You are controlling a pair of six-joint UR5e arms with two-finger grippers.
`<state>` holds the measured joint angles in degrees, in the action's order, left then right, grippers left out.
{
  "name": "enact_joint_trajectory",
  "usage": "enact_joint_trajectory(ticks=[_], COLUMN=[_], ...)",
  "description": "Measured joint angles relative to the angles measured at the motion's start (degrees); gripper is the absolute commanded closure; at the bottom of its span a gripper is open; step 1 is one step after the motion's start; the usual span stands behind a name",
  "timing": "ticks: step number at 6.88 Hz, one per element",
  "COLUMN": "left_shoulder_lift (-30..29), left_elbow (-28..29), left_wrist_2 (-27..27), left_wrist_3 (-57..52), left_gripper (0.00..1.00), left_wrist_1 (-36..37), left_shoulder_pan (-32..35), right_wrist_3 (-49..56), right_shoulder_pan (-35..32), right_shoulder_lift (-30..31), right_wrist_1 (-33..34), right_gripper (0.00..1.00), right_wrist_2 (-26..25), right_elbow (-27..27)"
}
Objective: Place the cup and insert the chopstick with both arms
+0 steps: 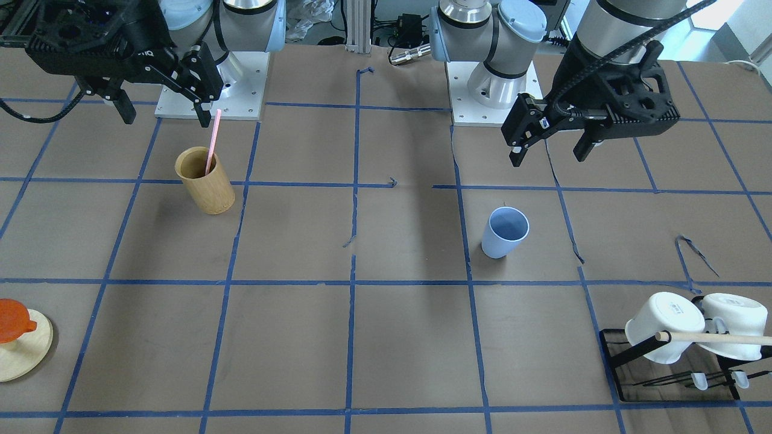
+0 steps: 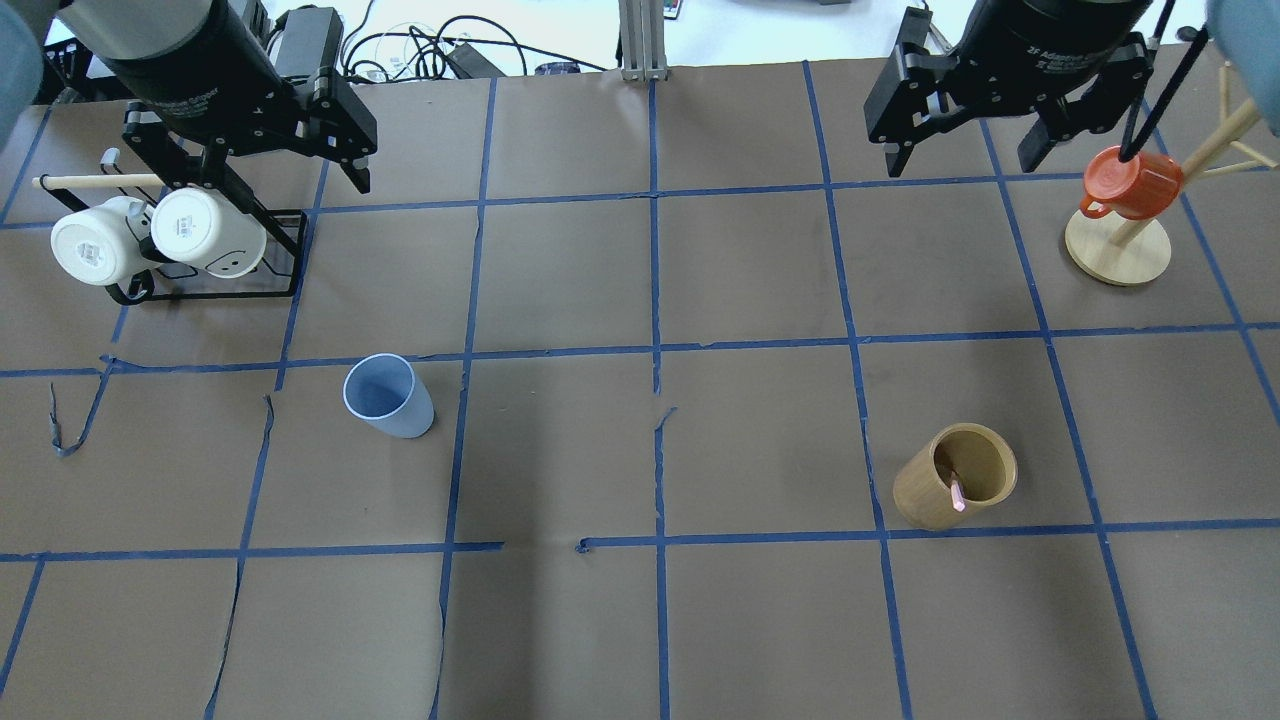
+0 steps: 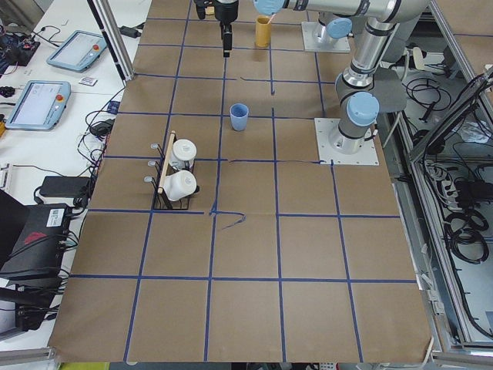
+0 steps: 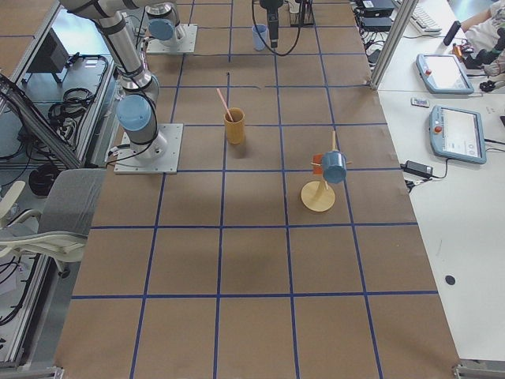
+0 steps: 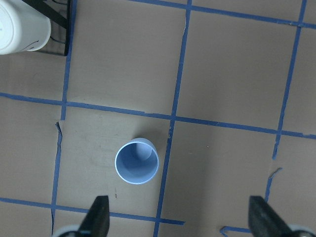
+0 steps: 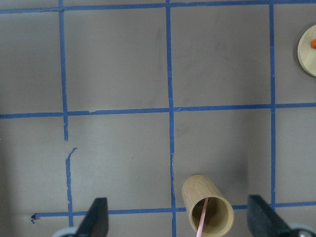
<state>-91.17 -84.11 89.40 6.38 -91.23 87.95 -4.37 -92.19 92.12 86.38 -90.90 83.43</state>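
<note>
The pale blue cup [image 1: 505, 232] stands upright and empty on the brown table, also in the overhead view [image 2: 388, 395] and the left wrist view [image 5: 137, 160]. The pink chopstick [image 1: 212, 141] leans inside a tan bamboo cylinder [image 1: 205, 181]; it also shows in the overhead view [image 2: 957, 492] and the right wrist view [image 6: 203, 221]. My left gripper [image 1: 549, 155] is open and empty, raised high, with the cup below and ahead of it [image 5: 180, 219]. My right gripper [image 1: 166, 116] is open and empty, raised above the table near the cylinder [image 6: 177, 219].
A black rack [image 2: 215, 296] holds two white mugs [image 2: 150, 235] on a wooden rod [image 1: 718, 339], under my left gripper's side. An orange mug [image 2: 1130, 185] hangs on a wooden stand [image 2: 1117, 255] at the far right. Blue tape lines grid the table.
</note>
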Motion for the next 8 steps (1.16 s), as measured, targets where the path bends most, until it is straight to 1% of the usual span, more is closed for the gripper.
enact_joint_trajectory(ticks=[1, 3, 5, 6, 7, 8], left_shoulder_lift=[0.0, -0.1, 0.1, -0.4, -1.3, -2.1], left_elbow=[0.0, -0.1, -1.9, -4.1, -8.2, -14.6], left_wrist_2=[0.0, 0.0, 0.1, 0.1, 0.1, 0.1], left_wrist_3=[0.0, -0.2, -2.2, -4.4, -5.8, -6.6], left_gripper=[0.00, 0.00, 0.00, 0.00, 0.00, 0.00], left_wrist_1=[0.0, 0.0, -0.1, 0.6, 3.4, 9.4], left_shoulder_pan=[0.0, 0.0, 0.0, 0.0, 0.0, -0.1], right_wrist_3=[-0.8, 0.2, 2.1, 2.4, 2.5, 2.4], right_shoulder_pan=[0.0, 0.0, 0.0, 0.0, 0.0, 0.0], right_shoulder_lift=[0.0, 0.0, 0.0, 0.1, 0.1, 0.1], right_wrist_1=[-1.3, -1.7, -1.7, -1.9, -2.2, -2.4], right_gripper=[0.00, 0.00, 0.00, 0.00, 0.00, 0.00], right_wrist_2=[-0.1, 0.2, 0.5, 0.6, 0.5, 0.4], right_elbow=[0.0, 0.0, 0.0, 0.0, 0.0, 0.0])
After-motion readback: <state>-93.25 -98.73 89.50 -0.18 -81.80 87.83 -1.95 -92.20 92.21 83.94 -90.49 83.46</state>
